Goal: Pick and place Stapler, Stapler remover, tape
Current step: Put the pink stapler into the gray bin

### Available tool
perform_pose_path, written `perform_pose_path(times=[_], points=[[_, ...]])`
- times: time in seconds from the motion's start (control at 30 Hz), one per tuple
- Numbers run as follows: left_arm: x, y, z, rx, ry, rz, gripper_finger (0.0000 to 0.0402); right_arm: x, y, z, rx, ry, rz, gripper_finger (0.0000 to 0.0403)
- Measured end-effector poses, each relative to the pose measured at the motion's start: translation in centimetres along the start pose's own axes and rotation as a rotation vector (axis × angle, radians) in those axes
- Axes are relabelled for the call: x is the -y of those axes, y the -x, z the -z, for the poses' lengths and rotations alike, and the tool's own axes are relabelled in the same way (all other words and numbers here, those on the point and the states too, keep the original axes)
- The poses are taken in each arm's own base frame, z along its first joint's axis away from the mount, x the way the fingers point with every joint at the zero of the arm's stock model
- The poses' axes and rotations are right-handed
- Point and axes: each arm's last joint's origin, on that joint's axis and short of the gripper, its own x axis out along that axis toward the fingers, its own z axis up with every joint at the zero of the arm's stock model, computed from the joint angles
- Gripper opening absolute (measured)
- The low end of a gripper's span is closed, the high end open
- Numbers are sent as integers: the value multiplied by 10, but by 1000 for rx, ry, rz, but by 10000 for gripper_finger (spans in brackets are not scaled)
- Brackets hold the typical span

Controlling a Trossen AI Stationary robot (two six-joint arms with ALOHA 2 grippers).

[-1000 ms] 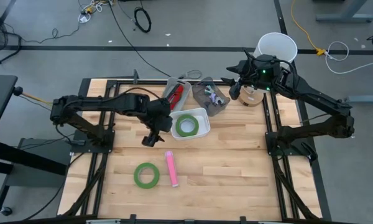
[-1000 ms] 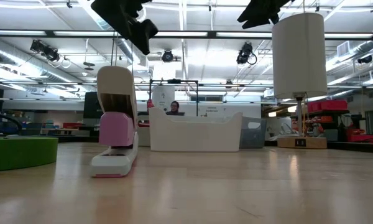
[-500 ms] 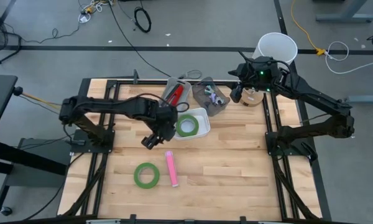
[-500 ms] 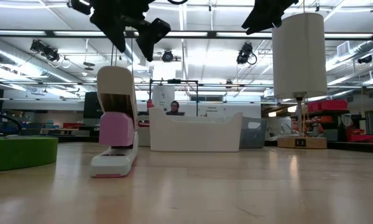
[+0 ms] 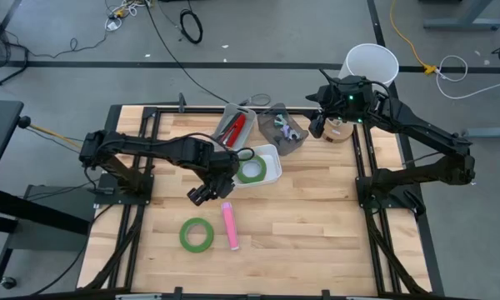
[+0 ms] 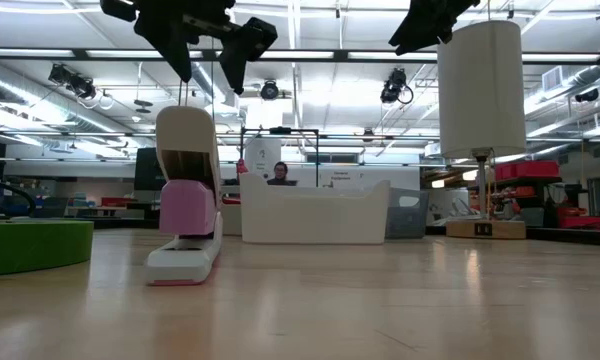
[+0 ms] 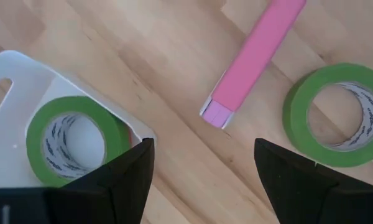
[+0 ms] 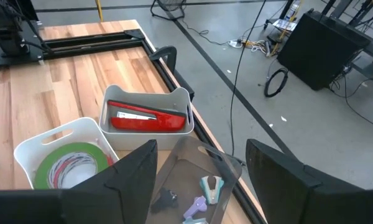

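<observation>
Since the earlier frame, the left arm has moved only slightly and is still beside the white bin; its left gripper (image 5: 202,195) now hangs above bare wood between the white plastic bin (image 5: 271,153) and the pink-and-white stapler (image 5: 230,225). Jaws are spread wide and hold nothing. The arm reaches in from the table's left edge, forearm roughly level, wrist bent so the fingers (image 7: 121,177) point down at the tabletop.

The right arm has barely shifted. Its right gripper (image 5: 317,125) is raised near the far right corner, beside a white cylinder (image 5: 340,129), fingers parted and empty, aimed back across the bins.

One green ring-shaped tape roll (image 7: 67,140) lies inside the white bin, with red showing under its edge. A second green tape roll (image 5: 197,234) lies flat on the wooden table (image 5: 308,225), just left of the stapler and apart from it. A grey bin (image 8: 180,99) holds a red stapler (image 8: 147,119). A clear bin (image 8: 230,171) holds small staple removers (image 8: 211,185).
</observation>
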Motion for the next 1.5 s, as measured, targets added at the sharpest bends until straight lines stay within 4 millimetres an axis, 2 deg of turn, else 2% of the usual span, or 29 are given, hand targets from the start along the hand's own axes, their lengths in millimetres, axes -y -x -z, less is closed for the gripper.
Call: perform_pose_path(times=[0.4, 0.63, 1.07, 1.3, 1.5], points=[[-1, -5, -10, 54, -137, -29, 279, 0, 0, 0, 0, 30, 0, 245], [-4, -19, -14, 47, -123, -21, 279, 0, 0, 0, 4, 52, -15, 245], [1, -51, -21, -18, -145, 75, 279, -2, 0, 0, 12, 35, -52, 245], [9, -69, -26, -12, -299, 167, 279, -1, 0, -1, 14, -32, -50, 245], [15, -76, -35, 6, -381, 157, 279, -1, 0, -1, 15, -74, -48, 245]])
